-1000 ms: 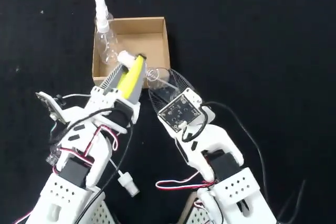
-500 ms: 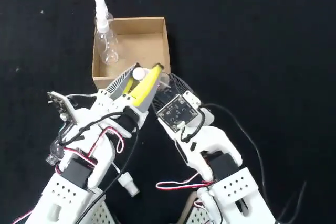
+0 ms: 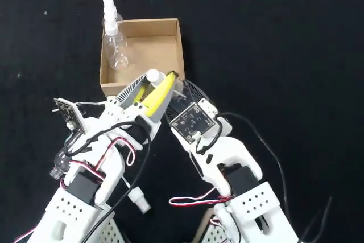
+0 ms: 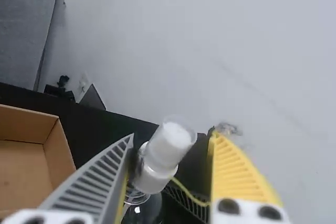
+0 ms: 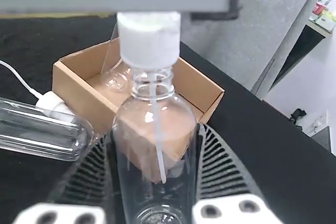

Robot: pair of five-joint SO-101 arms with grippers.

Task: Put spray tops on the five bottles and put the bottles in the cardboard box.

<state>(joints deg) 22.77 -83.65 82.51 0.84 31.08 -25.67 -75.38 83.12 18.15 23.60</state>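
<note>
Just at the near rim of the cardboard box, the right pincer clenches a clear bottle. The spray top sits on its neck between the parted fingers of the left pincer, touching the grey finger and just off the yellow. 2 capped bottles stand at the box's far corner.

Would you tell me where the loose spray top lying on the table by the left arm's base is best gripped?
Take the spray top by its white cap body, coming down from above with the gripper across its width. It lies on its side on the table, so its flanks are free; the thin tube that seems to trail from it looks too slender.
</note>
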